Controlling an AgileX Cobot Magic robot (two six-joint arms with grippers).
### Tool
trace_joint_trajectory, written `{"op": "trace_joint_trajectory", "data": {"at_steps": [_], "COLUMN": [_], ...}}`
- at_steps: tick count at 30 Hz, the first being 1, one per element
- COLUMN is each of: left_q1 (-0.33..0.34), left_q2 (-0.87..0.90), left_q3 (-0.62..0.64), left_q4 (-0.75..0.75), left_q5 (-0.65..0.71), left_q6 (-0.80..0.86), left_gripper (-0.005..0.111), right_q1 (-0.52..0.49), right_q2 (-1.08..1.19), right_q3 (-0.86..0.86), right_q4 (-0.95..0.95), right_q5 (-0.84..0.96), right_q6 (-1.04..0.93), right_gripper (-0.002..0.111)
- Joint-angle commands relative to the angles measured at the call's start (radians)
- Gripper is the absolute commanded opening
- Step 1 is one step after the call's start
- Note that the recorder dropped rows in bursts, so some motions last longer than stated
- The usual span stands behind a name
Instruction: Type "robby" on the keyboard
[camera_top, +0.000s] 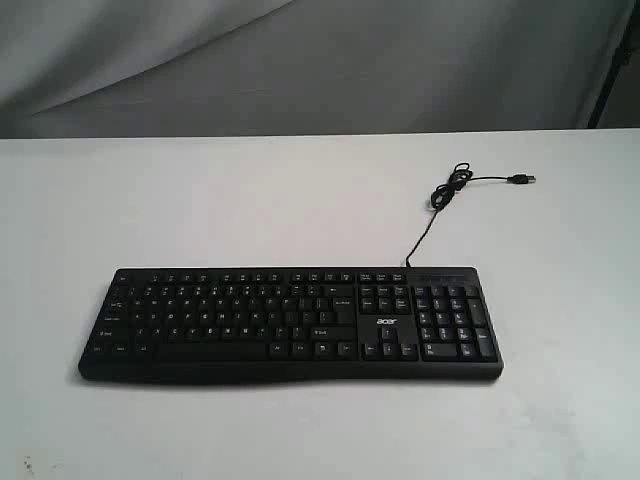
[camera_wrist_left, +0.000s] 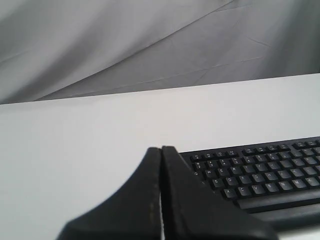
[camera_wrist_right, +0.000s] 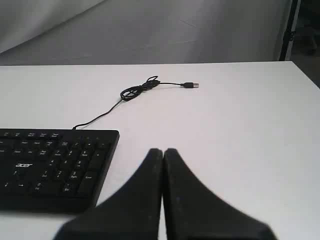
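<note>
The black keyboard (camera_top: 290, 322) with white legends and a small "acer" logo lies flat near the front of the white table. Its thin USB cable (camera_top: 450, 195) runs back from the number-pad end, coiled, with the plug lying loose. Neither arm shows in the exterior view. In the left wrist view my left gripper (camera_wrist_left: 161, 149) is shut and empty, just off the letter end of the keyboard (camera_wrist_left: 260, 177). In the right wrist view my right gripper (camera_wrist_right: 163, 150) is shut and empty, beside the number-pad end of the keyboard (camera_wrist_right: 50, 162).
The white table (camera_top: 250, 200) carries only the keyboard and cable (camera_wrist_right: 135, 91). A grey cloth backdrop (camera_top: 300, 60) hangs behind the far edge. A dark upright post (camera_top: 612, 60) stands at the back right corner.
</note>
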Motion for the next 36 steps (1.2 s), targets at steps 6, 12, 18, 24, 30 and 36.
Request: {"op": "trace_joint_trajectory", "data": {"at_steps": [6,12,18,24,30,36], "left_q1": [-0.006,-0.006,-0.006,-0.006,-0.006,-0.006], "left_q2": [-0.003,-0.003,-0.003,-0.003,-0.003,-0.003], "left_q3": [0.004,0.004,0.004,0.004,0.004,0.004], "left_q4": [0.005,0.005,0.005,0.005,0.005,0.005], "left_q5": [-0.006,-0.006,-0.006,-0.006,-0.006,-0.006], "left_q6": [-0.003,-0.003,-0.003,-0.003,-0.003,-0.003], "left_gripper": [0.000,0.000,0.000,0.000,0.000,0.000], "right_q1": [-0.001,-0.001,-0.001,-0.001,-0.001,-0.001], "right_q2": [-0.006,-0.006,-0.006,-0.006,0.113,0.543], "right_q3": [0.003,0.003,0.003,0.003,-0.151,-0.523], "right_q4": [-0.011,-0.048,-0.040,-0.025,-0.618,-1.079], "right_q5": [-0.002,-0.076,-0.512,-0.767,-0.816,-0.831], "right_q6": [0.000,-0.014,-0.007,0.185,0.883,1.053], "right_gripper": [0.000,0.000,0.000,0.000,0.000,0.000]}}
